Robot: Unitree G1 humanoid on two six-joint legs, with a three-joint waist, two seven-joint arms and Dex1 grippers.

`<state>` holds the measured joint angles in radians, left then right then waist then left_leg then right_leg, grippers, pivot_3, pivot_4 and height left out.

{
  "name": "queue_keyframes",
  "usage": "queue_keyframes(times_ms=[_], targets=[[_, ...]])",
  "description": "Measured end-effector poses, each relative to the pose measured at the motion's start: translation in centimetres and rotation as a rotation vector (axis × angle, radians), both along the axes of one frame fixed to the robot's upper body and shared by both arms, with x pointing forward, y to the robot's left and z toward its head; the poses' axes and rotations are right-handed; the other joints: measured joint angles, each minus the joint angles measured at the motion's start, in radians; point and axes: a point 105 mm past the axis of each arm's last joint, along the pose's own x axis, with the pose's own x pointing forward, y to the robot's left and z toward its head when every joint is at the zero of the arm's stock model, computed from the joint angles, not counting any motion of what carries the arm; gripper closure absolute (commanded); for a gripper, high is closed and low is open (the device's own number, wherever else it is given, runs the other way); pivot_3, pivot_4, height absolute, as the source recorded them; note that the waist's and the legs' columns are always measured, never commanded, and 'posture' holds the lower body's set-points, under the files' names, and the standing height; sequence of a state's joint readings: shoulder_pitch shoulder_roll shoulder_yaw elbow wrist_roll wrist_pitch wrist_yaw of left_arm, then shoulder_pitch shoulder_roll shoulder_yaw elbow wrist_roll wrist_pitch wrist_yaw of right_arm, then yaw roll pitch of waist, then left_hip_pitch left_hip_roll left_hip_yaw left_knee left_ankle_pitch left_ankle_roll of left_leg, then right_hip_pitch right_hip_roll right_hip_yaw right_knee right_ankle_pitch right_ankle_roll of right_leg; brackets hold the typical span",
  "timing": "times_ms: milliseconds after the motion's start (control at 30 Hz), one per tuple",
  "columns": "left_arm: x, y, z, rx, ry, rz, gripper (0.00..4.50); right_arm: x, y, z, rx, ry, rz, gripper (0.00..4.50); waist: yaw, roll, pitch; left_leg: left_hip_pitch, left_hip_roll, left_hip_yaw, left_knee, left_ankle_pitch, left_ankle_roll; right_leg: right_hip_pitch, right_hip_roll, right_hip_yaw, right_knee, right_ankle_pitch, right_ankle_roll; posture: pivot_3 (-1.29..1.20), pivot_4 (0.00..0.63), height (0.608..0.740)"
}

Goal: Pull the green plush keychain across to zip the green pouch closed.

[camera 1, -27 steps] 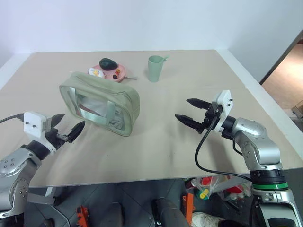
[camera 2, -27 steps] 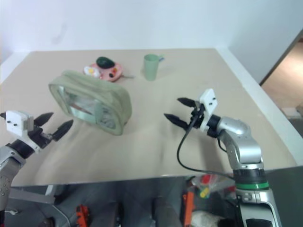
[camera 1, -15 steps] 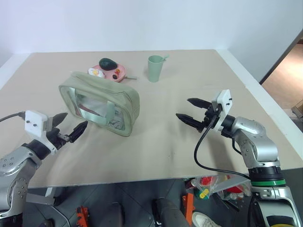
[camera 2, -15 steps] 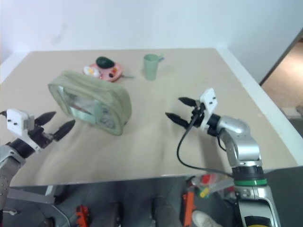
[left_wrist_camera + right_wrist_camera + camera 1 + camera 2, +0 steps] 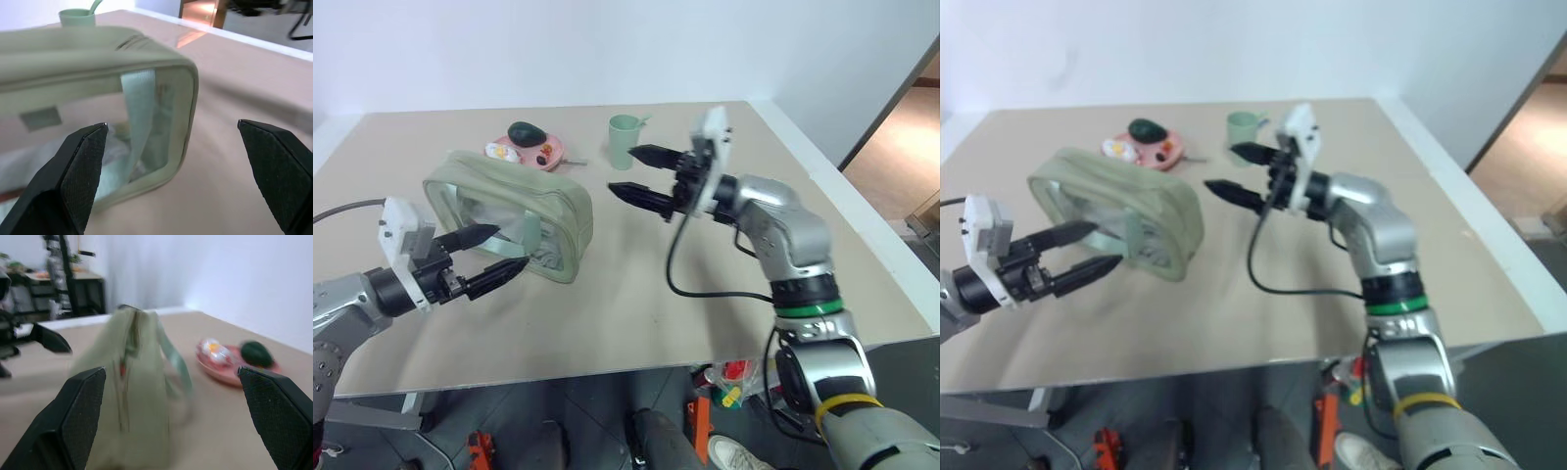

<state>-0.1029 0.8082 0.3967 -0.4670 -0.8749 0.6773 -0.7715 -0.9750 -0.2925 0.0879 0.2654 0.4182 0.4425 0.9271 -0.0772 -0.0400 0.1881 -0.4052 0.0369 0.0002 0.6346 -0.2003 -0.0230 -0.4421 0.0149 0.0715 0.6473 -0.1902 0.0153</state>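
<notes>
Pouch first: the pale sage-green fabric pouch [image 5: 509, 217] with clear plastic side panels sits on the left half of the beige table [image 5: 636, 294], just in front of a pink plate [image 5: 548, 150] holding a dark green avocado [image 5: 523, 132], with a pale green cup [image 5: 623, 140] off to its right. Honestly can't spot the lime-green plush keychain in any view, so no telling where the zipper pull sits.

Big change over the last second: the right gripper [image 5: 641, 174] has swung up and across from the right side of the table and now hangs just right of the pouch, level with its top, fingers spread wide and empty. The left gripper [image 5: 484, 256] has also crept in from the near-left edge and now sits right at the pouch's near side panel, fingers wide too, holding nothing.

So both arms look set to bracket the pouch. Zipping hasn't started yet; likely next is gripping the pouch.
</notes>
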Motion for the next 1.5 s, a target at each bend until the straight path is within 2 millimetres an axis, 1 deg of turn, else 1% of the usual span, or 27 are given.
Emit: queue_keyframes(times_ms=[67,200,300,333,367,500,633,667,733,933,1033,1233,1267,1367,1400,1467,1500], targets=[[0.1,-0.3,-0.1,0.000,0.002,-0.007,0.09,0.3,1.6,-0.8,-0.023,0.016,0.027,0.03,0.000,0.000,0.000,-0.001,0.000,0.000,0.000,-0.001,-0.001,0.000,0.000,0.000,0.000,0.000,0.001,0.00,0.150,0.739],[0.0,-0.6,0.0,-0.001,-0.007,-0.004,0.09,1.1,3.4,-2.6,-0.057,0.077,0.053,0.03,0.002,0.000,0.000,-0.003,0.000,-0.001,0.000,-0.004,-0.002,-0.001,-0.001,-0.001,0.000,-0.001,0.004,0.00,0.150,0.739],[-0.1,-0.8,0.1,0.002,-0.013,-0.006,0.09,1.5,4.0,-2.9,-0.058,0.103,0.056,0.03,0.002,0.000,0.000,-0.003,0.000,-0.001,0.000,-0.004,-0.002,-0.001,-0.001,-0.001,0.000,-0.002,0.005,0.00,0.150,0.739],[-0.1,-0.9,0.1,0.004,-0.015,-0.005,0.00,1.7,4.1,-3.0,-0.059,0.114,0.054,0.53,0.002,0.000,0.000,-0.002,0.000,-0.001,0.000,-0.004,-0.002,-0.001,-0.001,-0.001,0.000,-0.002,0.004,0.00,0.150,0.739],[-0.1,-1.0,0.1,0.007,-0.017,-0.004,0.00,1.9,4.2,-3.1,-0.061,0.120,0.054,0.73,0.002,0.000,0.000,-0.002,0.000,-0.001,0.000,-0.004,-0.002,-0.001,-0.001,-0.001,0.000,-0.002,0.004,0.00,0.150,0.739],[-0.2,-1.1,0.2,0.012,-0.027,0.000,0.00,1.9,4.2,-3.6,-0.069,0.144,0.078,2.13,0.002,0.000,0.000,-0.002,0.000,-0.001,0.000,-0.004,-0.002,-0.001,-0.001,-0.001,0.000,-0.002,0.004,0.00,0.150,0.739],[-0.1,-1.2,0.2,0.007,-0.032,0.009,0.00,1.6,4.2,-3.7,-0.076,0.147,0.107,3.57,0.002,0.000,0.000,-0.002,0.000,-0.001,0.000,-0.004,-0.002,-0.001,0.000,-0.001,0.000,-0.001,0.004,0.00,0.150,0.739],[-0.1,-1.3,0.2,0.005,-0.032,0.010,0.00,1.6,4.2,-3.8,-0.079,0.147,0.111,3.83,0.002,0.000,0.000,-0.002,0.000,-0.001,0.000,-0.004,-0.002,-0.001,0.000,-0.001,0.000,-0.001,0.004,0.00,0.150,0.739],[-0.1,-1.4,0.1,0.000,-0.029,0.013,0.00,1.5,4.2,-3.8,-0.084,0.150,0.118,4.49,0.002,0.000,0.000,-0.002,0.000,-0.001,0.000,-0.004,-0.002,-0.001,0.000,-0.001,0.000,-0.001,0.004,0.00,0.150,0.739],[0.2,-1.7,0.2,-0.004,-0.038,0.009,0.00,1.3,4.0,-3.9,-0.097,0.160,0.144,4.49,0.002,0.000,0.000,-0.002,0.000,-0.001,0.000,-0.004,-0.002,-0.001,0.000,-0.001,0.000,-0.001,0.004,0.00,0.150,0.739],[0.2,-1.9,0.1,-0.012,-0.035,0.003,0.00,0.9,2.9,-3.2,-0.121,0.122,0.177,4.49,0.003,0.000,0.000,-0.002,-0.001,-0.002,0.000,-0.004,-0.002,-0.001,-0.001,-0.001,0.000,-0.002,0.004,0.00,0.150,0.739],[0.0,-2.6,0.1,-0.025,-0.034,-0.014,0.00,0.7,-0.9,-1.8,-0.210,0.021,0.202,4.49,0.004,0.000,0.000,-0.002,-0.001,-0.001,0.000,-0.004,-0.002,-0.001,-0.001,-0.001,0.000,-0.002,0.005,0.00,0.150,0.739],[0.0,-2.8,0.3,-0.028,-0.038,-0.020,0.00,1.0,-1.9,-1.5,-0.246,-0.019,0.189,4.49,0.004,0.000,0.000,-0.002,-0.001,-0.001,0.000,-0.004,-0.002,-0.001,-0.001,-0.001,0.000,-0.002,0.005,0.00,0.150,0.739],[-0.1,-3.2,0.5,-0.034,-0.044,-0.032,0.00,1.9,-4.1,-0.8,-0.307,-0.085,0.145,4.49,0.003,0.000,0.000,-0.001,-0.001,-0.001,0.000,-0.004,-0.002,-0.001,-0.001,-0.001,0.000,-0.002,0.004,0.00,0.150,0.739],[0.0,-3.3,0.5,-0.038,-0.045,-0.032,0.00,2.2,-4.8,-0.9,-0.312,-0.087,0.134,4.13,0.003,0.000,0.000,-0.001,-0.001,-0.001,0.000,-0.004,-0.002,0.000,-0.001,-0.001,0.000,-0.002,0.004,0.00,0.150,0.739],[0.0,-3.7,0.4,-0.043,-0.042,-0.045,0.00,2.6,-5.5,-1.7,-0.298,-0.047,0.126,3.40,0.001,0.000,0.000,-0.001,-0.001,-0.001,0.000,-0.004,-0.002,0.000,-0.001,0.000,0.000,-0.002,0.004,0.00,0.150,0.739],[0.0,-3.8,0.4,-0.045,-0.039,-0.049,0.00,2.7,-5.6,-1.9,-0.294,-0.030,0.124,3.12,0.000,0.000,0.000,-0.001,-0.001,-0.001,0.000,-0.004,-0.002,0.000,0.000,0.000,0.000,-0.001,0.004,0.00,0.150,0.739]])
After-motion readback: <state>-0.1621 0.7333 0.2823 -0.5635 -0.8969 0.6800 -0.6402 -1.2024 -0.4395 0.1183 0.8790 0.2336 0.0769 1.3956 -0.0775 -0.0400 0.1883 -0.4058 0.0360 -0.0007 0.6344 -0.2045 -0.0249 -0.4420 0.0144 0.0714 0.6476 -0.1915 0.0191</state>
